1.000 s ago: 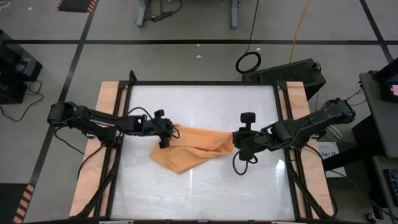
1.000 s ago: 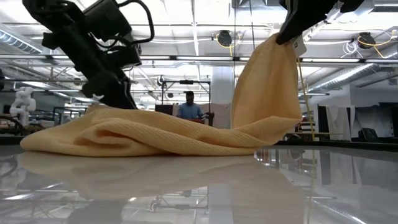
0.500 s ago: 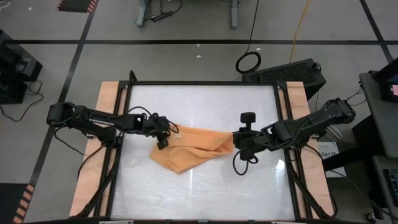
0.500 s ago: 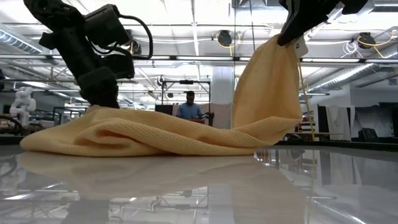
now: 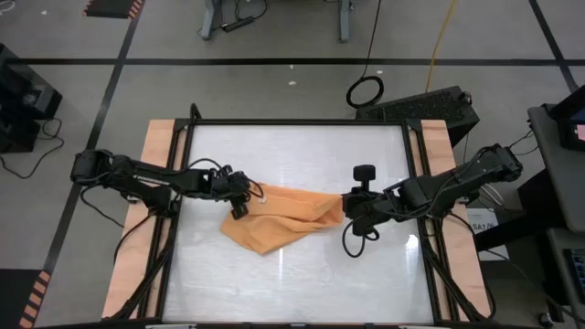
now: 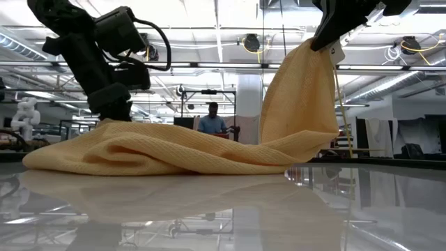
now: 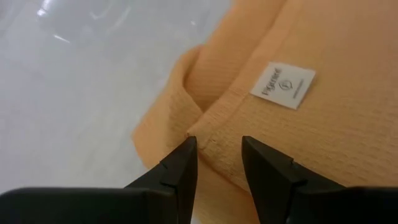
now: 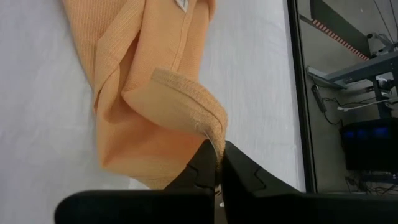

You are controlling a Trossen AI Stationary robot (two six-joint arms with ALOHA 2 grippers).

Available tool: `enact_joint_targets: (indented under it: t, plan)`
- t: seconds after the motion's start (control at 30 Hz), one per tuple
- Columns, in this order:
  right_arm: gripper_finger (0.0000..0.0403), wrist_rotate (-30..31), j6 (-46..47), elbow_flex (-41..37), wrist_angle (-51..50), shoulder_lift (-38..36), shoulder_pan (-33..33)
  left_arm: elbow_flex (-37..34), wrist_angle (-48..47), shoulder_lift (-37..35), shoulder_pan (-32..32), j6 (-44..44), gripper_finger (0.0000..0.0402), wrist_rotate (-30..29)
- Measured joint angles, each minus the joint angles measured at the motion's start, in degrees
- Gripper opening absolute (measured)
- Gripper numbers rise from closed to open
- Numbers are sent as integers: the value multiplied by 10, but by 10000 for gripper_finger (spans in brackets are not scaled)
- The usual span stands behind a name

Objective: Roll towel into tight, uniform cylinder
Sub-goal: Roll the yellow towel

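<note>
The orange-tan towel [image 5: 283, 219] lies bunched in folds in the middle of the table, and its right corner is lifted. My right gripper [image 5: 345, 208] is shut on that corner, above the table in the low view [image 6: 324, 38]. My left gripper [image 5: 243, 203] is open at the towel's left end. In the left wrist view its fingers [image 7: 217, 163] stand apart over a hemmed edge of the towel [image 7: 211, 134], near the white tag [image 7: 283, 85]. In the low view it stands low on the cloth [image 6: 111, 110]. My left gripper is right at the towel's hemmed edge [image 7: 205, 140], pointing down at it; I cannot tell whether its fingers touch the cloth. My right gripper pinches the hemmed edge at the towel's right corner [image 8: 210, 127] between its two fingers, coming from the table's right side. The corner is lifted clear. The cloth hangs slack below it [image 6: 300, 104] and runs down to the part lying on the table.
The table top [image 5: 302, 274] is white and glossy with a dark frame and wooden side strips [image 5: 157, 183]. Cables [image 5: 352, 242] lie by the right arm. In the low view a person [image 6: 212, 120] stands far off in the room behind the table.
My left gripper has gone a little toward the table's left edge, along the top of the towel to its left end, staying low. My right gripper and the lifted corner have kept still, and the towel's shape is unchanged.
</note>
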Motion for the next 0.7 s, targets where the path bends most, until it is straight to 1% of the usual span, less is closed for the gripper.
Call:
enact_joint_targets:
  t: [0.17,0.23,0.3,0.4,0.43,0.6,0.7]
  plan:
    - [2,0,0,0,0,0,0,0,-1,37,4,-13,131,7]
    - [2,0,0,0,0,0,0,0,0,47,4,-13,121,5]
    - [2,0,0,0,0,0,0,0,4,50,4,-5,95,-3]
    - [2,0,0,0,0,0,0,0,28,49,3,7,29,-20]
    - [2,0,1,0,0,0,0,0,36,46,3,7,15,-21]
    - [2,3,8,0,20,0,0,0,79,26,-5,22,4,-11]
    - [2,3,7,0,56,3,0,0,80,6,-12,22,4,17]
